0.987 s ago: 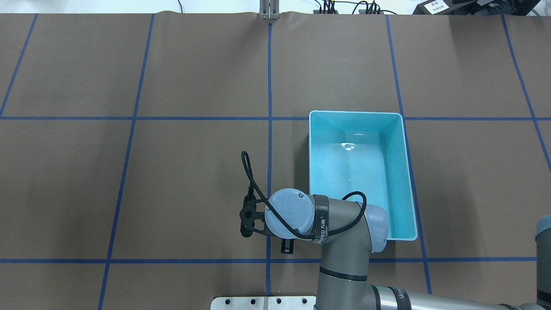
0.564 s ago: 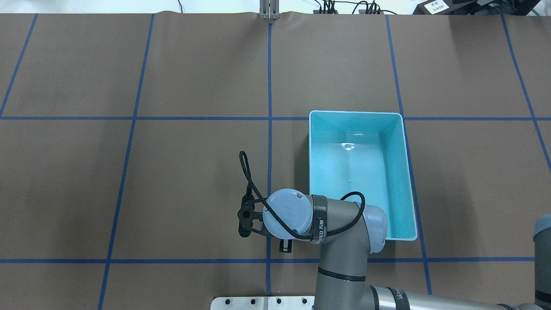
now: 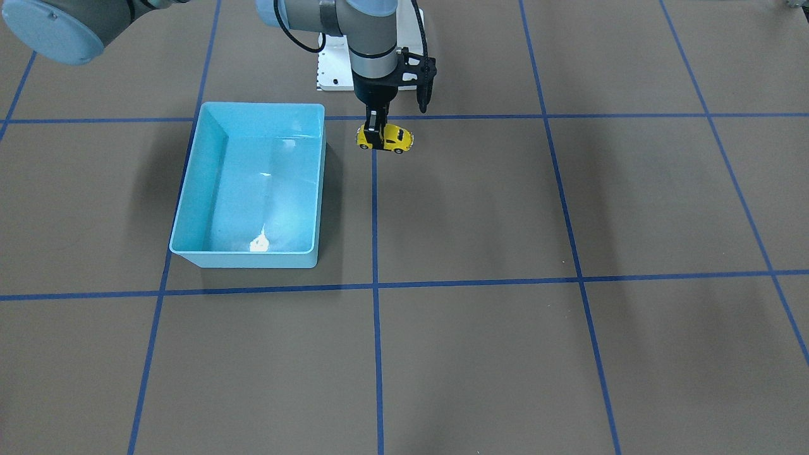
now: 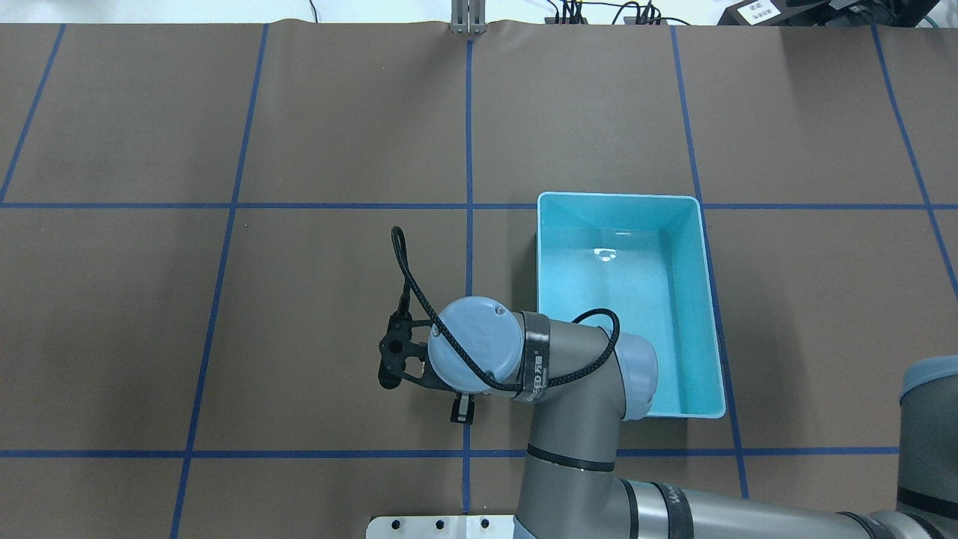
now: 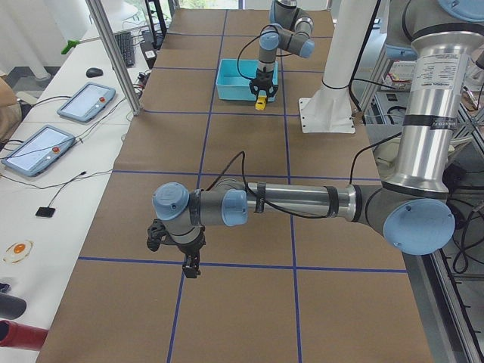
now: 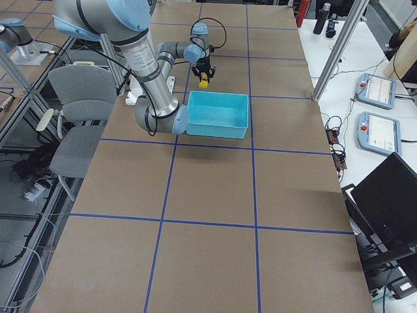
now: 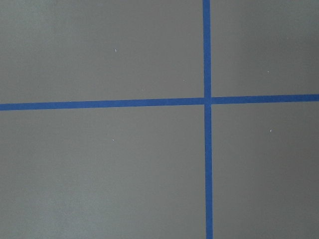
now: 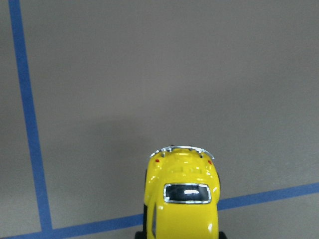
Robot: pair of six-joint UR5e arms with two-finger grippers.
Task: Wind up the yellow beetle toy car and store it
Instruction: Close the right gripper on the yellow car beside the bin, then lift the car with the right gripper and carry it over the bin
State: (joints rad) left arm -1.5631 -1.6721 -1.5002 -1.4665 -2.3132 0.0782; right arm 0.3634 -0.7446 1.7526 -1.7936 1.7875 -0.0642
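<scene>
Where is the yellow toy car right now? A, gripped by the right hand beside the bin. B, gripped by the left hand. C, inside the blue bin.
A: the right hand grips the yellow toy car just outside the blue bin.

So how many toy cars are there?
1. The yellow beetle toy car is pinched in the right gripper, beside the light-blue bin, not inside it. No others show.
</scene>
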